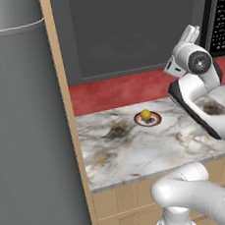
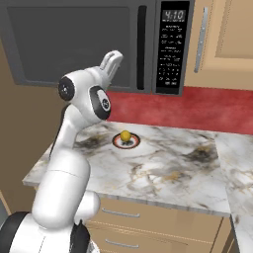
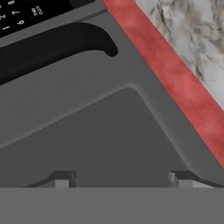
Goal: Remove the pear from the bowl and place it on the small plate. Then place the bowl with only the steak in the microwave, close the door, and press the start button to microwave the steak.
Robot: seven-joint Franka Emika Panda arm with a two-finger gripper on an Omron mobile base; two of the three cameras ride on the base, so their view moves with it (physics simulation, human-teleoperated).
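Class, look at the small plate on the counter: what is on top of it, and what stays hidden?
The yellow pear sits on the small plate. The plate's centre beneath the pear is covered.

The left base view looks forward and down from behind the arm's left side, taking in the marbled table (image 1: 138, 151), the small plate (image 1: 148, 119) with the pear (image 1: 145, 114), and the microwave (image 1: 134, 28) above. The right base view faces the same table (image 2: 163, 168), small plate (image 2: 126, 142) and microwave (image 2: 99, 44) from the arm's right side, set slightly farther back. The hand view sits very close to the door (image 3: 109, 131), rolled so that the black handle (image 3: 57, 46) runs across its top and the red wall strip (image 3: 175, 83) falls diagonally.
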